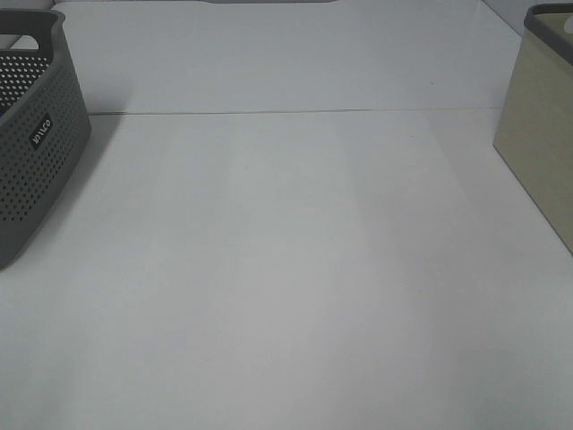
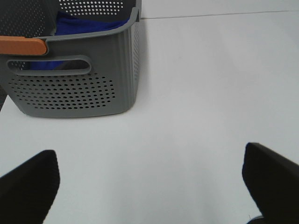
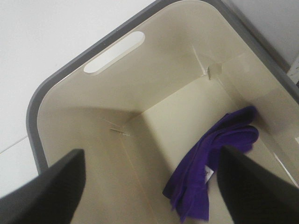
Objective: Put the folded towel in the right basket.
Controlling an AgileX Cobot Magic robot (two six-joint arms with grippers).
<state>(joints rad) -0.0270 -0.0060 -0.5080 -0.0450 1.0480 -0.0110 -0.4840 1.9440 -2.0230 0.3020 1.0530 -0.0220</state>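
Towel [image 3: 202, 163], purple and loosely folded, lies on the floor of the cream basket [image 3: 154, 79], beneath the wide-open, empty right jaws. Left jaws gape empty too, grey basket [image 2: 74, 93] just ahead.

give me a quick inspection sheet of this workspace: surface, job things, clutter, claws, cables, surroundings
surface: white table, bare in the middle, with a thin seam running across it
job's things: purple towel lies loosely bunched on the floor of the beige basket at the right edge
clutter: grey basket at the left edge, holding a blue cloth; orange piece at its rim
grippers: left claw open over bare table, facing the grey basket; right claw open above the beige basket, holding nothing
cables: nothing seen
surroundings: nothing seen beyond the table
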